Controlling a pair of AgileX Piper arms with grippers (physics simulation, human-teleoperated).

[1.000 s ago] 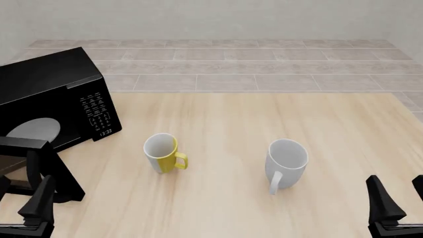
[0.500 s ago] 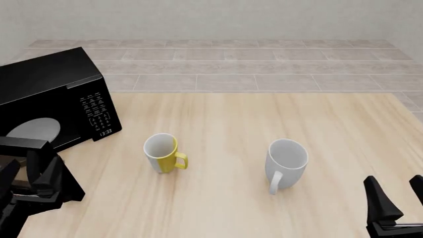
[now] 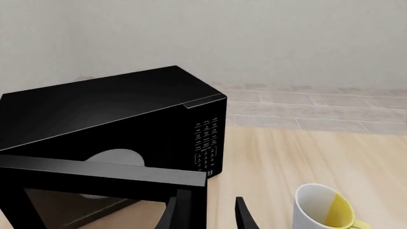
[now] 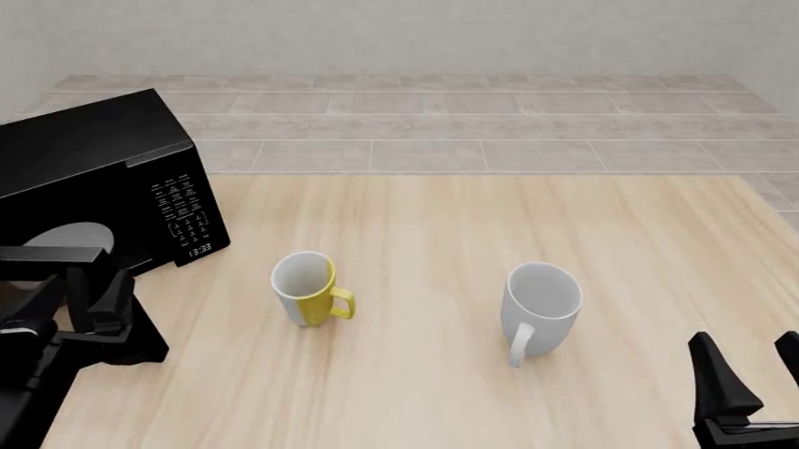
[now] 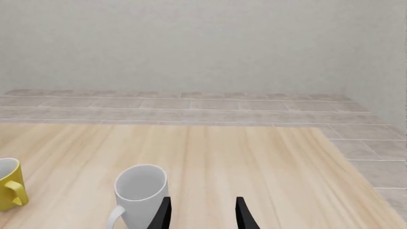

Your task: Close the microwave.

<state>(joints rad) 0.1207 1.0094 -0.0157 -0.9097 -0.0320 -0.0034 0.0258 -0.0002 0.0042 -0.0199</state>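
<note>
Black microwave [image 4: 107, 178] door [image 3: 102, 172] ajar beside left gripper [image 3: 207, 214], jaws parted, empty.

Front view: fixed, raised behind the arms, facing forward and down across the pale wooden table [image 4: 500, 215] toward the tiled floor and wall. Left wrist view: low and close, facing the glossy black box microwave [image 3: 114, 119], with the yellow-and-white mug [image 3: 324, 210] at the frame edge. Right wrist view: low over the tabletop, facing the far wall, close to the plain white mug [image 5: 141, 188]. Both mugs shared with the front view.
</note>
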